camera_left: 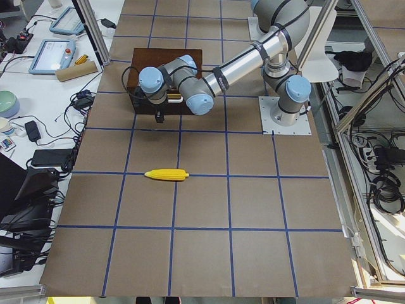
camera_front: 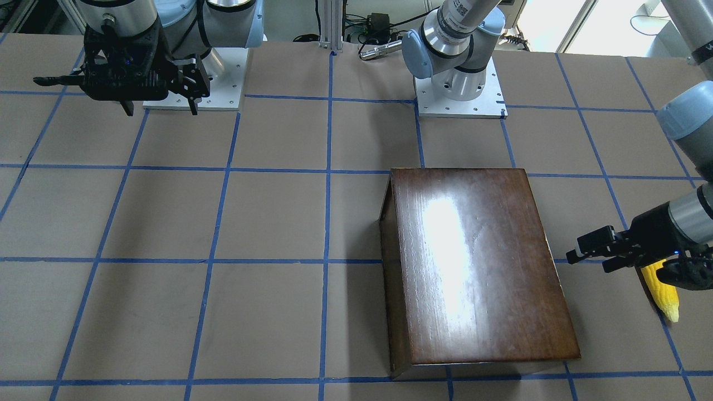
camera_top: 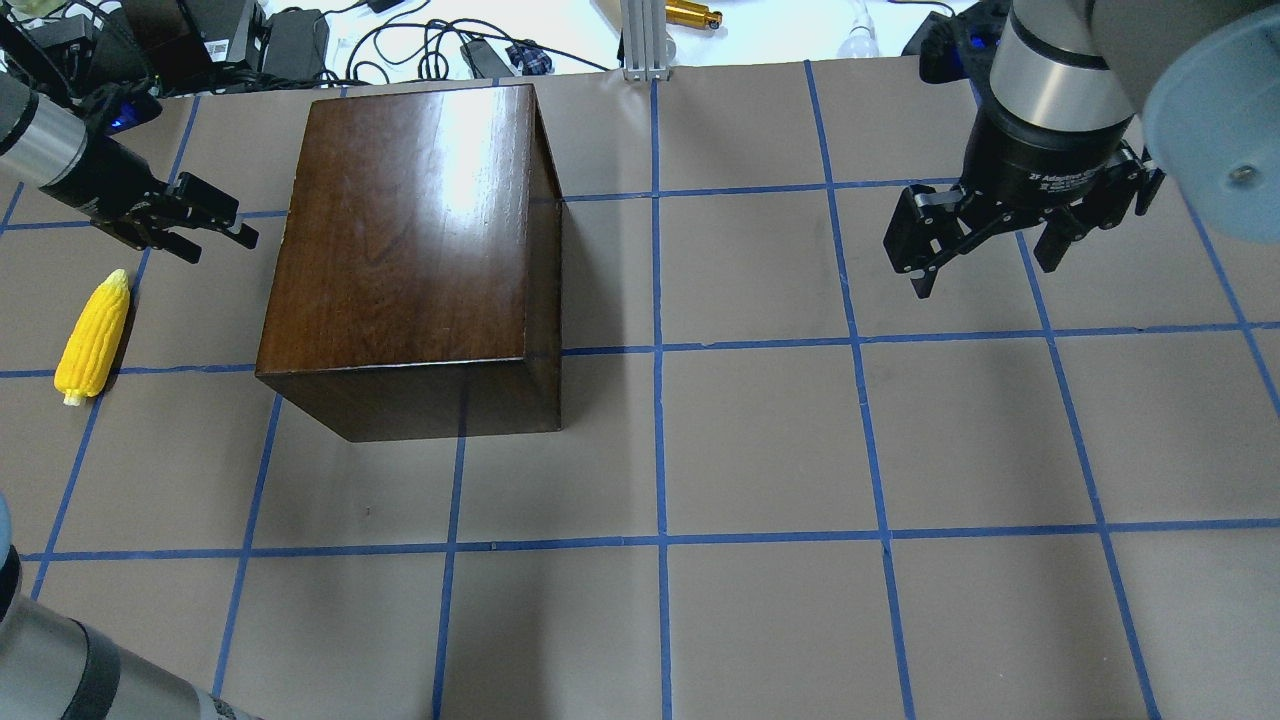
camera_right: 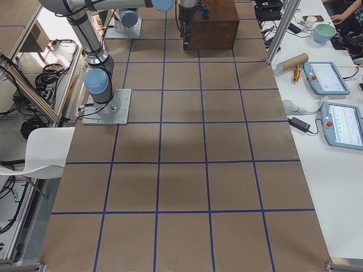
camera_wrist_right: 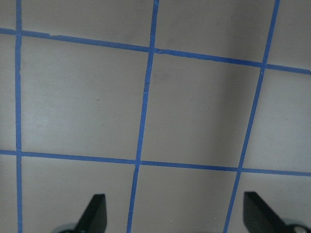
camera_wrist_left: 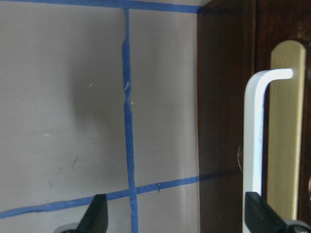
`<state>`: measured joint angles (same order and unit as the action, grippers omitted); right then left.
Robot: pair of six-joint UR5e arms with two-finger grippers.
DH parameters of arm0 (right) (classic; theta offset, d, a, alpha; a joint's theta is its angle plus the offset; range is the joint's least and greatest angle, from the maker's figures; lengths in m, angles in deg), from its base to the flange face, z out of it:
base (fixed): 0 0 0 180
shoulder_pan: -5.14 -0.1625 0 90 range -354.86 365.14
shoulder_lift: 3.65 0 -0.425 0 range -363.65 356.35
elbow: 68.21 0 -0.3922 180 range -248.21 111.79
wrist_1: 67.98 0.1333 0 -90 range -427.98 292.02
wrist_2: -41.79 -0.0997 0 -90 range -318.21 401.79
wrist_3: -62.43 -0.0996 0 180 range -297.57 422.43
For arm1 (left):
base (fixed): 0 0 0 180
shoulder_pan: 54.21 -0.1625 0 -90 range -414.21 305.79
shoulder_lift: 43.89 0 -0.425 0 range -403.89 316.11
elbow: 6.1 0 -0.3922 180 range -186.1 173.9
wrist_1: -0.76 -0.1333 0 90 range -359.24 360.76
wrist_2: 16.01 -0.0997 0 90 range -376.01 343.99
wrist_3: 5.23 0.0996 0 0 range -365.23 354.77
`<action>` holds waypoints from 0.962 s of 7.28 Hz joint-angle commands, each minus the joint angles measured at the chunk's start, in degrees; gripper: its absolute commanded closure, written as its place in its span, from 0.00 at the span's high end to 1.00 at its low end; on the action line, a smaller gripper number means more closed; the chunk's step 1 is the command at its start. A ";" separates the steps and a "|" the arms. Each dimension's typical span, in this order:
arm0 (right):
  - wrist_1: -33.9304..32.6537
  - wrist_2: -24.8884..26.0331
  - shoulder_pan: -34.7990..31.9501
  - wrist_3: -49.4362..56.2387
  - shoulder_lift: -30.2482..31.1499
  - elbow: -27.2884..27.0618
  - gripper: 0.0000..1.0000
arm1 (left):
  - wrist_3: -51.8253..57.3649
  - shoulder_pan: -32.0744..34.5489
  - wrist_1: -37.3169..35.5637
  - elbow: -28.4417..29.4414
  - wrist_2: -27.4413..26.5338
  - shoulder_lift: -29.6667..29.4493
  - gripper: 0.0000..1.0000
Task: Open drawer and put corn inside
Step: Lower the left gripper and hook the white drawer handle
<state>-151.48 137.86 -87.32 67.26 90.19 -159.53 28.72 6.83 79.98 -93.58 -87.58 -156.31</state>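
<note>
Dark-brown box near the desk's far-left corner had its drawer shut, the pull just ahead of the unclenched, empty left gripper, bar crosswise to its fingers; corn lay along the left edge, nearby
</note>
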 commanded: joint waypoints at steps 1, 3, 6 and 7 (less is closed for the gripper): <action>0.00 -0.09 0.00 0.00 0.02 0.00 1.00 | 0.16 0.22 0.14 -0.32 1.78 -0.60 1.00; 0.00 0.00 0.00 0.00 -0.07 0.00 1.00 | -0.28 0.92 0.05 -0.49 1.70 -0.86 1.00; 0.00 0.00 0.00 0.00 -0.07 0.00 1.00 | -0.73 1.98 -0.12 -0.58 1.70 -1.74 1.00; 0.00 0.00 0.00 0.00 -0.07 0.00 1.00 | -0.73 1.89 -0.21 -0.58 1.70 -2.09 1.00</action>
<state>-151.48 137.84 -87.32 67.26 90.15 -159.53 28.01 8.68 79.85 -94.13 -85.88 -157.97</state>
